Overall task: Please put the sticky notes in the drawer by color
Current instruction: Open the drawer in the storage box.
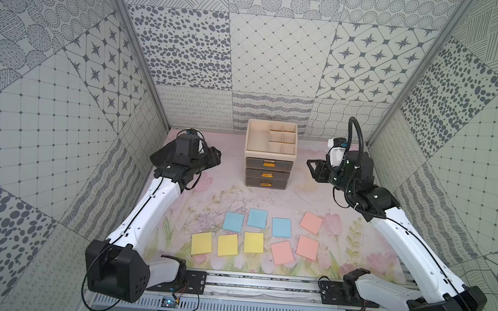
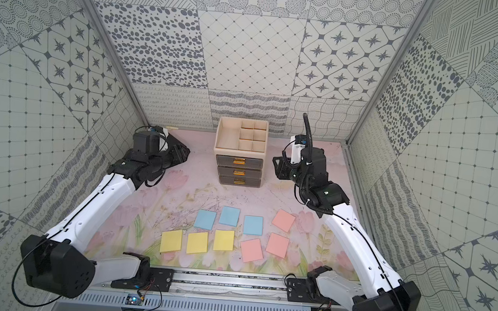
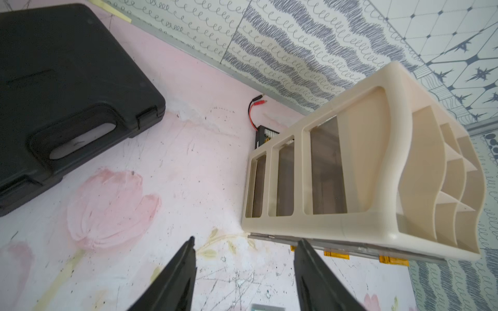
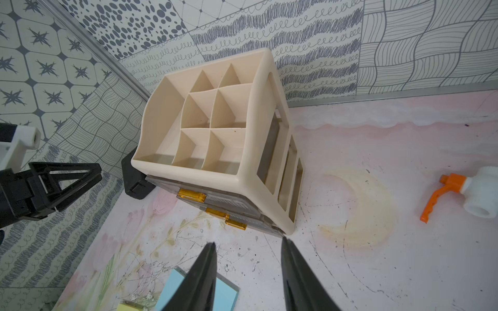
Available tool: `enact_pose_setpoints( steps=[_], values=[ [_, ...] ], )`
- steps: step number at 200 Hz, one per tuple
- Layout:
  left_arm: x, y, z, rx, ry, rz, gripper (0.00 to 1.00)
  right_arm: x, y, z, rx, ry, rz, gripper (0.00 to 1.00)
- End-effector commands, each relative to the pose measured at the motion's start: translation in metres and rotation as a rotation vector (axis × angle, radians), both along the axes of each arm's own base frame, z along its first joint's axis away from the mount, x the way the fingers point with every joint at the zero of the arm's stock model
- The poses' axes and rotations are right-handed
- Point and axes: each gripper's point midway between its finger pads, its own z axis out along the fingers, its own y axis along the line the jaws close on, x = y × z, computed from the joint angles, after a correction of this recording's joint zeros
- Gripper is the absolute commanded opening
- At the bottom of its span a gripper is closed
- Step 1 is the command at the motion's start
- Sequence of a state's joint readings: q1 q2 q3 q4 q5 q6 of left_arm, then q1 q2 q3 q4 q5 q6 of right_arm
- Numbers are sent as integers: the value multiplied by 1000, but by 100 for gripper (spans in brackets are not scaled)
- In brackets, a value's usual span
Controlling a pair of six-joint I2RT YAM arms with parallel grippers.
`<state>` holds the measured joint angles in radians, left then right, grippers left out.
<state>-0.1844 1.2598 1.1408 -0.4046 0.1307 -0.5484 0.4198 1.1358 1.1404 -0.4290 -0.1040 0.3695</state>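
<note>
Nine sticky notes [image 1: 253, 242], three per colour, before three drawers [image 1: 267, 174]; left gripper [image 3: 247, 239] and right gripper [image 4: 248, 241] spread.

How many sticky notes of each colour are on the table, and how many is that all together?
Blue sticky notes: 3
Yellow sticky notes: 3
Pink sticky notes: 3
Total: 9
</note>
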Motion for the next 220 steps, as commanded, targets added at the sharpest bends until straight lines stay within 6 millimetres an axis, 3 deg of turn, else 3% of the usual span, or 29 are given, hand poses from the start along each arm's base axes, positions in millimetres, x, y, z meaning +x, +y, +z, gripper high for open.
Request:
enact_pose_setpoints(
  steps=[1, 24, 47, 77, 130, 154, 184, 200, 220],
  values=[
    [-39, -3, -20, -27, 207, 1, 65, 1, 2, 12, -13, -79, -2, 46],
    [-40, 3, -15, -5, 203, 26, 72, 3, 0, 11, 2, -99, -20, 54],
    [-44, 5, -14, 19, 215, 29, 75, 6, 3, 3, -50, -78, -25, 55],
    [-49, 3, -17, 38, 242, 14, 75, 8, 8, -8, -94, -61, -34, 55],
    [-49, -2, -21, 40, 252, 2, 75, 13, 14, -9, -81, -64, -54, 58],
    [-47, -6, -20, 30, 254, -11, 75, 12, 16, -7, -87, -68, -64, 70],
    [-47, -8, -18, 30, 251, -17, 75, 12, 14, -11, -99, -43, -73, 73],
    [-47, -10, -19, 30, 255, -21, 75, 4, 23, -7, -79, -51, -5, 90],
    [-43, -12, -18, 34, 259, -31, 75, -5, 38, -2, -16, -65, 80, 96]
  ],
)
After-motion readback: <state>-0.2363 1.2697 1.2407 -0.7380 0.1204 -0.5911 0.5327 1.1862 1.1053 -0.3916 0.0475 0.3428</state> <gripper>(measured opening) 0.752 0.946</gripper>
